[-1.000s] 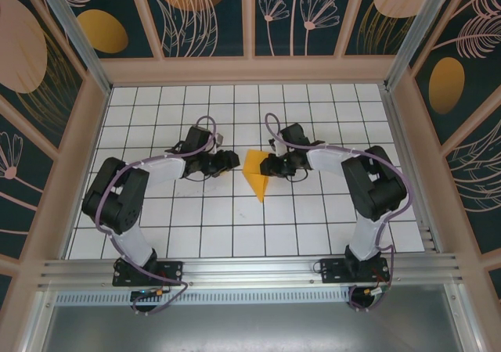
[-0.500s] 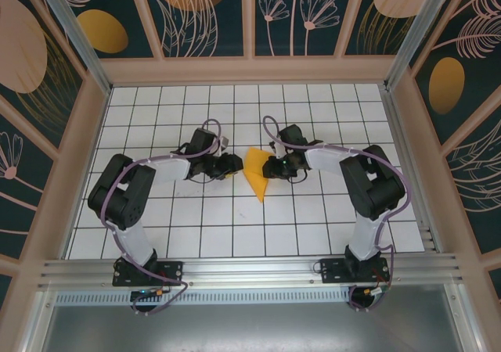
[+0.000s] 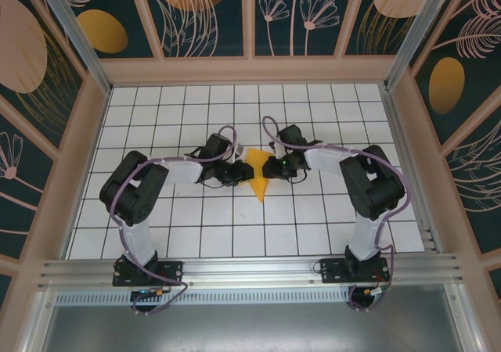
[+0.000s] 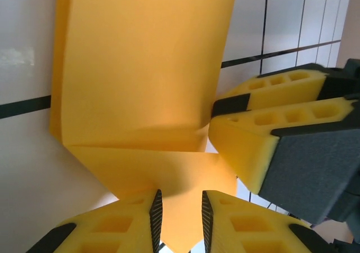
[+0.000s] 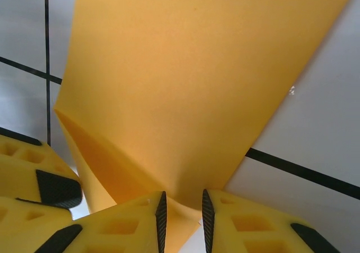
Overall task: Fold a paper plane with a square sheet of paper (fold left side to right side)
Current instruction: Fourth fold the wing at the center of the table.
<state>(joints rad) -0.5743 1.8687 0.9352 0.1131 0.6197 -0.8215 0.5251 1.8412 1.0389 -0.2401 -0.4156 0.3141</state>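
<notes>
Against the left edge of the thin orange-yellow paper sheet [image 3: 257, 178] on the white gridded worktop [image 3: 235, 235], my left end effector [image 3: 239, 172] has just arrived, jaws narrowing; my right end effector [image 3: 268, 168] straddles the opposite edge. Whether either pinches I cannot tell; folding looks ready.
</notes>
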